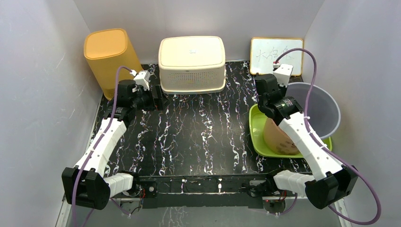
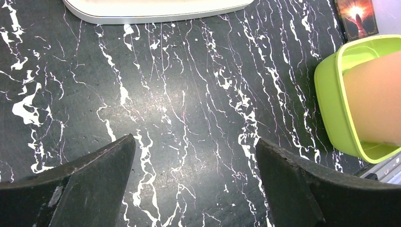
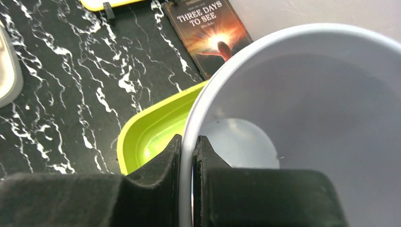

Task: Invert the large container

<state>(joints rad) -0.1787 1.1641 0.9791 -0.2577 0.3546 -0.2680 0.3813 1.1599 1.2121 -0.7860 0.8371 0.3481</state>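
The large container is a round bucket (image 1: 324, 111), tan outside and grey inside, standing upright, mouth up, at the right edge of the table. It fills the right wrist view (image 3: 312, 109), where its inside looks empty. My right gripper (image 1: 289, 101) is shut on the bucket's back-left rim, with one finger (image 3: 161, 165) outside and one inside (image 3: 208, 161). My left gripper (image 1: 161, 100) is open and empty over the marbled table at the back left. In the left wrist view it (image 2: 195, 139) holds nothing between its fingers.
A lime green tray (image 1: 257, 137) lies under the bucket. A cream basket (image 1: 191, 64), an orange bin (image 1: 108, 56) and a whiteboard (image 1: 275, 54) stand along the back. A book (image 3: 208, 33) lies behind the bucket.
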